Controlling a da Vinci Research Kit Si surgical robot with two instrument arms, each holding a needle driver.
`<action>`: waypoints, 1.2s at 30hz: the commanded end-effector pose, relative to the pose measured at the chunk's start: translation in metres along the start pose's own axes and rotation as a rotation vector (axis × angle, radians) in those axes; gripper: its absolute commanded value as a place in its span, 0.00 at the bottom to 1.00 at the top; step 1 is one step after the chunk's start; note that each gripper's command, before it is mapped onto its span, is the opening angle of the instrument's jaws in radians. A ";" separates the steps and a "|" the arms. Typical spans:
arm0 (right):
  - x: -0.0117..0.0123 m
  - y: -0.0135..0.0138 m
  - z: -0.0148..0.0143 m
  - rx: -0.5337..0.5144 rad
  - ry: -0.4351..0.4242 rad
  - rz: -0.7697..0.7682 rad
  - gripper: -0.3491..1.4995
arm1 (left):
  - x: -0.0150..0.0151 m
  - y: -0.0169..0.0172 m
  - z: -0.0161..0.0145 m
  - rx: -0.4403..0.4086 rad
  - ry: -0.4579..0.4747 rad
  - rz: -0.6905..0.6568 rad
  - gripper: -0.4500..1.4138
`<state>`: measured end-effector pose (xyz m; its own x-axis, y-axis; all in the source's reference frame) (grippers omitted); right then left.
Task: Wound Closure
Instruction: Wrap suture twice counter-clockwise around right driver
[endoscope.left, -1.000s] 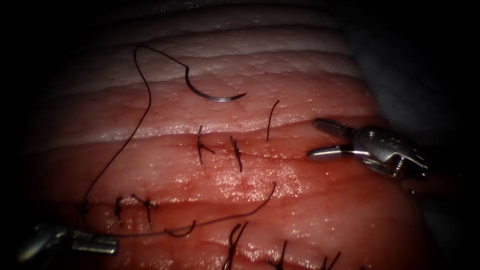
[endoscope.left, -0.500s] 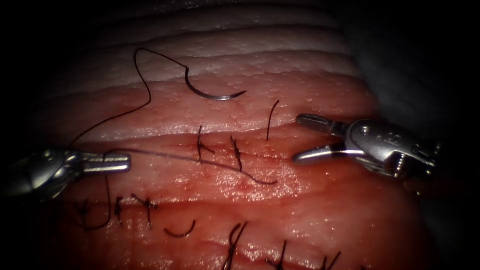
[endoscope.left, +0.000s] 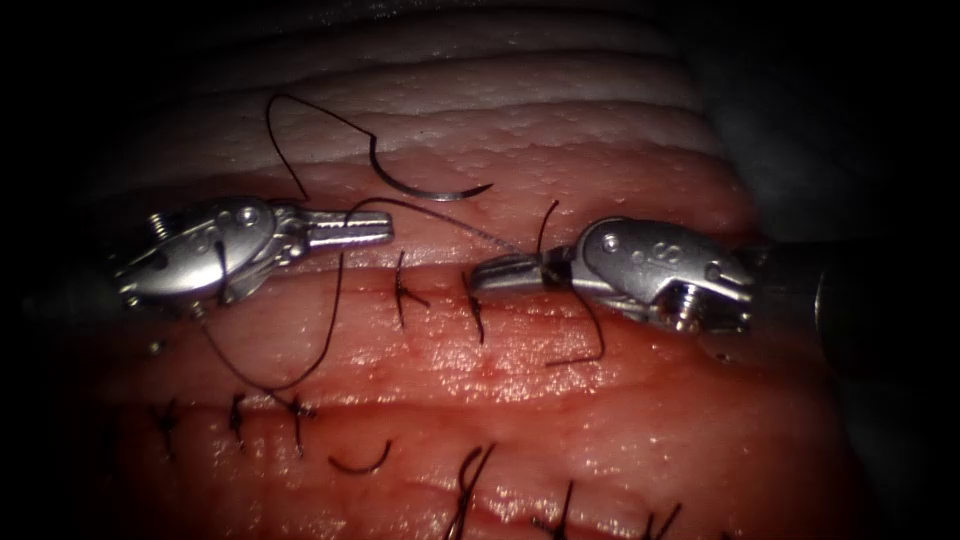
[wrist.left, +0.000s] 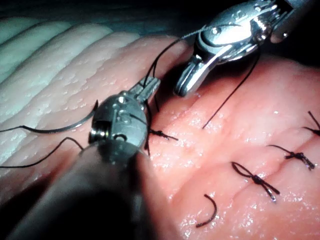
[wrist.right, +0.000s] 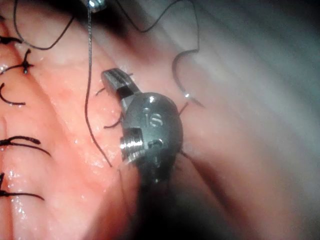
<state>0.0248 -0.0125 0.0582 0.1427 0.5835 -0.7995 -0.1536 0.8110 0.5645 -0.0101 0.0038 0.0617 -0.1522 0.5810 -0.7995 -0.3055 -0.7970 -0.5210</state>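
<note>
**A:** Starting with the curved steel needle (endoscope.left: 430, 192): where is it?

**B:** It lies loose on the pink ridged tissue (endoscope.left: 600, 420), upper centre of the frame, above the stitched cut (endoscope.left: 300, 292). It isn't in the tissue and neither tool holds it.

**A:** How does it lie?

**B:** Its long axis runs roughly left to right and the belly of the curve sags toward the lower edge. The tip points right. The swaged end hooks up at the left and trails the dark thread (endoscope.left: 440, 212).

**A:** And the jaws?

**B:** The left arm's silver needle driver (endoscope.left: 385, 228) is clamped on the thread, and its jaws point right, just below the needle. From there the strand crosses to the right arm's silver needle driver (endoscope.left: 480, 275), drapes over its neck and hangs to a free end. Those jaws look closed, with nothing visibly pinched between them.

**A:** Which is nearer the needle?

**B:** The left, I'd judge. Its tip sits just under the swaged end, while the right sits below and right of the point.
</note>
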 end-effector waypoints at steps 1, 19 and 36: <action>-0.0002 -0.0001 0.0006 0.006 0.031 0.000 0.00 | -0.0008 -0.0008 0.0012 0.011 -0.018 0.008 0.00; 0.0027 0.0011 0.0026 -0.193 0.283 -0.062 0.67 | -0.0087 0.0019 0.0075 -0.002 -0.168 0.084 0.00; -0.0022 0.0019 0.0021 -0.320 -0.065 -0.173 0.57 | -0.0027 0.0097 0.0063 -0.007 -0.184 0.187 0.00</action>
<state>0.0255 -0.0121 0.0610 0.2639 0.4509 -0.8527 -0.4124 0.8519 0.3229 -0.0180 -0.0043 0.0597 -0.3766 0.4353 -0.8177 -0.2454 -0.8981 -0.3650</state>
